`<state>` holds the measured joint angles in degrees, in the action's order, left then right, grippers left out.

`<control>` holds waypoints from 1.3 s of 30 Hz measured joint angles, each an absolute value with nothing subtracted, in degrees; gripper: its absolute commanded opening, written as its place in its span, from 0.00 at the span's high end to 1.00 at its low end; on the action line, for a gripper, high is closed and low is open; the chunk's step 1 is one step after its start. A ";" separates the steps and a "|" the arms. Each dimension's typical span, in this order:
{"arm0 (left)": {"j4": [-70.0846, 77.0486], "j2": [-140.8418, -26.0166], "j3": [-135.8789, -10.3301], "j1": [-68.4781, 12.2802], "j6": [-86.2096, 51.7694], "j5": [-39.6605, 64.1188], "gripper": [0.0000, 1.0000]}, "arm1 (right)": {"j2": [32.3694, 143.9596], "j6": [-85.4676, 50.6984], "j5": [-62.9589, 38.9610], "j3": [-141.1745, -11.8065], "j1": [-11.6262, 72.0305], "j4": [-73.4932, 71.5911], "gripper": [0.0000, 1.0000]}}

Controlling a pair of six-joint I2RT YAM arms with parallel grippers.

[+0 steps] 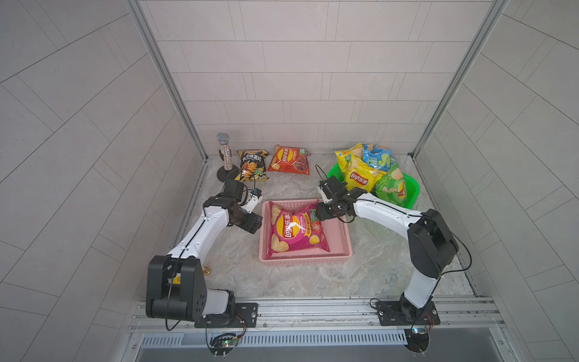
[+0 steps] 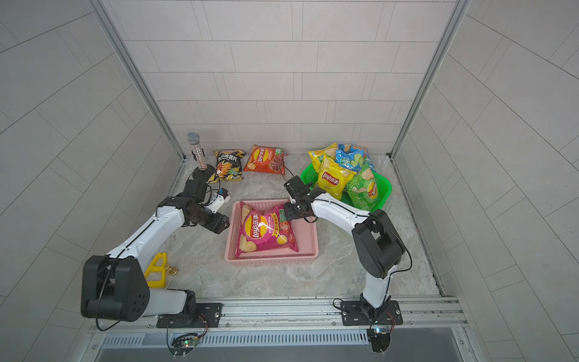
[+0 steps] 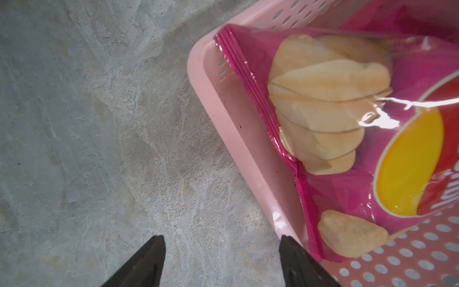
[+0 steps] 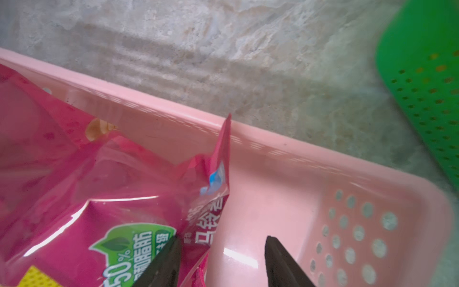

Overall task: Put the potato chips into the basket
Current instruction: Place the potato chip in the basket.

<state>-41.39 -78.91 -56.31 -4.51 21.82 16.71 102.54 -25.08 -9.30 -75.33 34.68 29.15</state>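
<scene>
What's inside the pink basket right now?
One magenta chip bag lies in the pink basket, covering most of its floor; bare floor shows alongside. Anything beneath it is hidden.

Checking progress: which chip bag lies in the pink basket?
The magenta Lay's bag, in the pink basket; the black bag and orange-red bag lie on the tabletop, the rest fill the green basket.

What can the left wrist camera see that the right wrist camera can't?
Only the left wrist camera: the potato slices and the red-and-yellow logo printed on the magenta bag, plus the left pincer, open above the table beside the pink basket.
Only the right wrist camera: the green basket, the green leaf badge on the bag, and the right pincer, open at the bag's corner.
Both: the magenta bag lying in the pink basket, on the marbled table.
</scene>
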 measured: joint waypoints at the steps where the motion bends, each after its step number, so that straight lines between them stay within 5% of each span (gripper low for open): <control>1: -41.34 -78.91 -56.29 -4.51 21.82 16.71 0.19 | 102.83 -25.04 -10.15 -75.33 34.76 28.91 0.40; 22: -41.71 -77.73 -57.17 -4.51 21.71 16.67 0.17 | 99.11 -24.05 -9.47 -76.07 34.26 32.80 0.36; 32: -47.07 -79.68 -73.78 -4.67 21.58 17.82 0.17 | 79.37 -25.76 -4.60 -69.49 33.34 29.58 0.36; 39: -49.01 -91.44 -89.36 -9.30 20.01 14.68 0.21 | 72.34 -27.20 -1.15 -62.04 33.04 28.16 0.36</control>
<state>-49.01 -91.44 -89.36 -9.30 20.01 14.68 72.34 -27.20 -1.15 -62.04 33.04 28.16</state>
